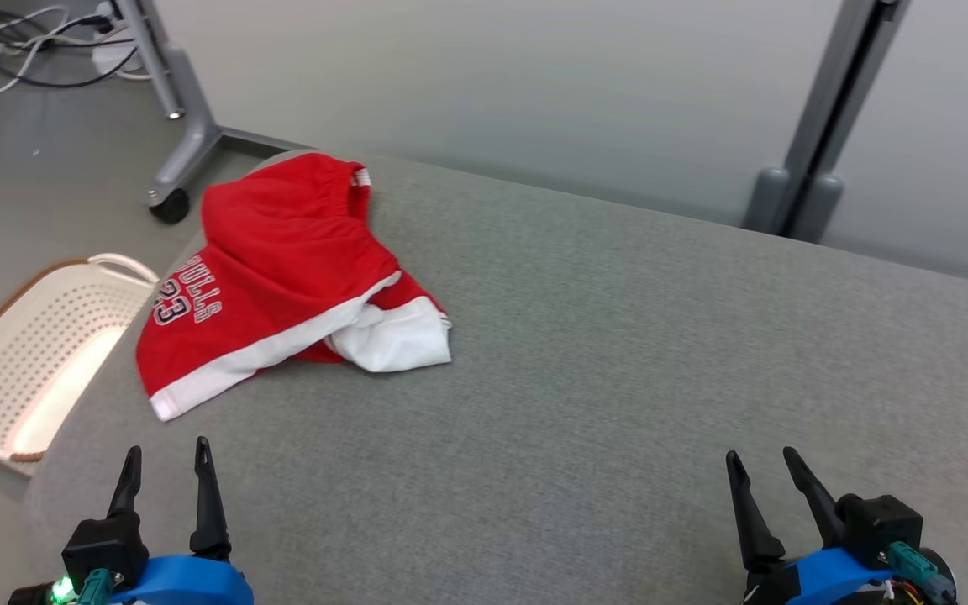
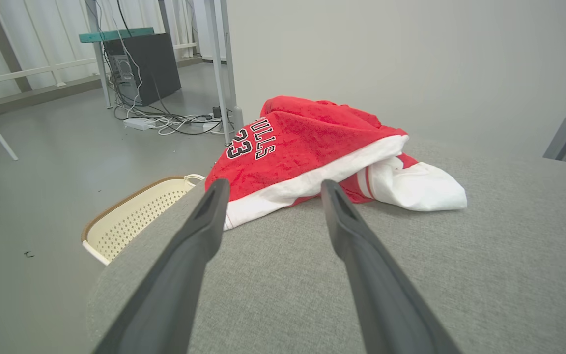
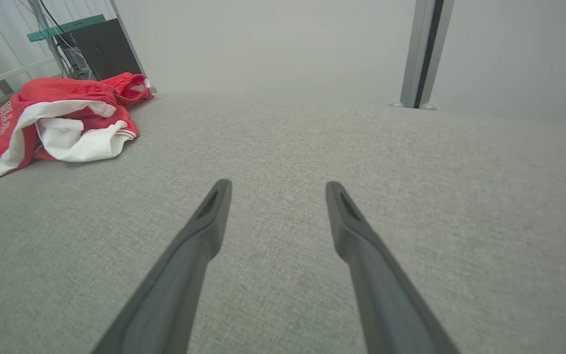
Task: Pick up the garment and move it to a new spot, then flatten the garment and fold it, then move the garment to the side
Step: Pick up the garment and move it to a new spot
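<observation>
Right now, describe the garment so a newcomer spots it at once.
Find the grey table; go to its far left corner, beside the white basket on the floor. The garment lies crumpled there: red shorts with white hems and a 23, bright against grey table and pale basket.

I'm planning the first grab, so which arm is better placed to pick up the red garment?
Left. The left jaws stand open just short of the red garment, at the left end of the grey surface. The right jaws, open too, sit far across that surface from it.
</observation>
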Robot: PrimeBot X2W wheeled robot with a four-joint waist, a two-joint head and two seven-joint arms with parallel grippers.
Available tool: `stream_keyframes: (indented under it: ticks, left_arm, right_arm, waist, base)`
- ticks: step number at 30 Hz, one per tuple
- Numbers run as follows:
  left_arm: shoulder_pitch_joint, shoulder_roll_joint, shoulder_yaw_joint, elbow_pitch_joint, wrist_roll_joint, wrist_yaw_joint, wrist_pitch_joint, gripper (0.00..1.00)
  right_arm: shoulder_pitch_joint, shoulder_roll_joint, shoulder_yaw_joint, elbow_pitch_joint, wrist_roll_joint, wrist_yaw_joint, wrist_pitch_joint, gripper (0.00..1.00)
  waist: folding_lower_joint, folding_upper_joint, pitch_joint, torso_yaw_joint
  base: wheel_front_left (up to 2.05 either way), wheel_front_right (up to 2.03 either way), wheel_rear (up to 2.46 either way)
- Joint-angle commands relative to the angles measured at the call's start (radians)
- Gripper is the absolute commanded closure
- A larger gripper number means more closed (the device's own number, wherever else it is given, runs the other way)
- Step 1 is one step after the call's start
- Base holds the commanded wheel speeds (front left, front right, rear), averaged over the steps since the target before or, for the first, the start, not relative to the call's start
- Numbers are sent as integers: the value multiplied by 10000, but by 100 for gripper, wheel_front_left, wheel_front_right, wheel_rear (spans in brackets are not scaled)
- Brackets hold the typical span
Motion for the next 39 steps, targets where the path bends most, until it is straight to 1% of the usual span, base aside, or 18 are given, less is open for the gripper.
stream_keyframes:
  ticks: [1,4,9,13,19,25,30,34,39]
  left_arm:
    - [-45,-3,72,-51,40,30,-47,0]
    - [-8,-8,126,-75,72,65,-45,0]
    - [103,-15,234,-155,57,134,-47,0]
    - [101,-5,287,-167,92,82,-45,0]
    - [123,-11,400,-194,120,109,-45,0]
    - [-110,-26,553,-263,-35,181,-47,0]
    - [-1020,-43,731,-404,-232,118,-45,0]
    - [-2265,85,847,-390,-304,45,-38,0]
    - [-3966,502,1098,83,-342,-42,-36,0]
  right_arm:
    - [-17,-57,-12,-45,-88,5,-40,0]
    - [36,-57,3,-56,-82,5,-42,0]
    - [107,-60,-21,-64,-53,5,-40,0]
    - [166,-57,-32,-57,-48,5,-40,0]
    - [198,-58,48,-70,-12,5,-40,0]
    - [-48,-58,46,-118,-181,5,-40,0]
    - [-352,-222,-72,-379,-460,5,-42,0]
    - [-728,-480,-123,-766,-632,5,-42,0]
    - [-1225,-800,-97,-1431,-731,5,-42,0]
  waist:
    - [0,0,141,270]
    - [0,0,122,587]
    - [0,0,63,930]
    - [0,0,28,1101]
    - [0,0,25,1152]
    - [0,0,316,874]
    - [0,0,1001,507]
    - [0,0,1728,82]
    - [0,0,2615,-573]
  base:
    - [0,0,0]
    - [0,0,0]
    - [0,0,0]
    - [0,0,0]
    - [0,0,0]
    - [0,0,0]
    - [0,0,0]
    - [0,0,0]
    - [0,0,0]
